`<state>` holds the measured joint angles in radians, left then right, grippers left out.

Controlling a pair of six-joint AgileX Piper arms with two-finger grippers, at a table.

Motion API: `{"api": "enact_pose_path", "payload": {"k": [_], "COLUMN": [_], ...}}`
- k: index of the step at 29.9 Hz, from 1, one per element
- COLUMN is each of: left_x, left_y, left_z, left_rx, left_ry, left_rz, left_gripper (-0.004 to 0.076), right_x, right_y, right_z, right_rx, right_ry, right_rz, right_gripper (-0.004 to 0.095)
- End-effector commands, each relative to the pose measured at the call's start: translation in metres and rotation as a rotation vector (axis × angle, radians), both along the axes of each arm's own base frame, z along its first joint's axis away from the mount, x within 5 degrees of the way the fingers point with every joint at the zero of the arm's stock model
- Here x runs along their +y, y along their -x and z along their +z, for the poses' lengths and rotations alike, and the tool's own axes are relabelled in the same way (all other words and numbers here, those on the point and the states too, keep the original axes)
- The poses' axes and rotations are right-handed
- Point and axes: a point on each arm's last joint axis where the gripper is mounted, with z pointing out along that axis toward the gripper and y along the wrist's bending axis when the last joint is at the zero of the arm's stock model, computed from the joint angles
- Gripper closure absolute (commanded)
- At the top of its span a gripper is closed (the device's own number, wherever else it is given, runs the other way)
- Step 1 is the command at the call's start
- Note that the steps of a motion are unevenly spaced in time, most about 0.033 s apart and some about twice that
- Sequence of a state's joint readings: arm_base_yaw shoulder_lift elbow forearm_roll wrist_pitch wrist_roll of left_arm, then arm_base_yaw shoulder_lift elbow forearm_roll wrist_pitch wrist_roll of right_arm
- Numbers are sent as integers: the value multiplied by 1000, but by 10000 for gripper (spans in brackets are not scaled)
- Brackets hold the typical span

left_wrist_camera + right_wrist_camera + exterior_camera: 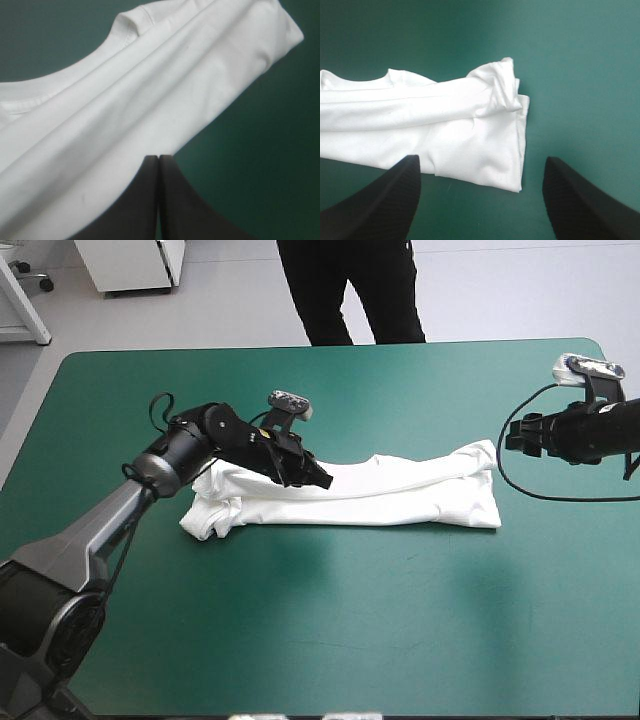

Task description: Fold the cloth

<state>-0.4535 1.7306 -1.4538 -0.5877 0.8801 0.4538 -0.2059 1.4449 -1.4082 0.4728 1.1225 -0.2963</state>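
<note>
Risk: folded band dragging open.
Left gripper (159, 159) closed over the T-shirt (380, 495), right gripper (481, 159) wide near its end; I fear a one-sided pull skews it.

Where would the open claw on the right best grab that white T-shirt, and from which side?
The T-shirt lies as a long folded band; its right end shows stacked layers in a short straight edge facing the open right claw. Probably pinch that end, coming from the robot's right side.

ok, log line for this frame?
T-shirt: folded into long band, flat on table | left hand: shut, over T-shirt | right hand: open, near T-shirt's other end
</note>
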Motion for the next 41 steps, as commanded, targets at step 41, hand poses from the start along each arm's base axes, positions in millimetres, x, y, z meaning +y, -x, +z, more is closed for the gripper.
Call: {"api": "enact_pose_path", "payload": {"k": [41], "left_x": [-55], "left_y": [-42], "left_z": [-45], "left_rx": [19], "left_ry": [-150], "left_rz": [30], "left_gripper": [733], "right_x": [3], "right_y": [-73], "right_z": [-147], "right_rx": [293], "right_ry": [-217], "right_rz": [211], "right_gripper": [260]}}
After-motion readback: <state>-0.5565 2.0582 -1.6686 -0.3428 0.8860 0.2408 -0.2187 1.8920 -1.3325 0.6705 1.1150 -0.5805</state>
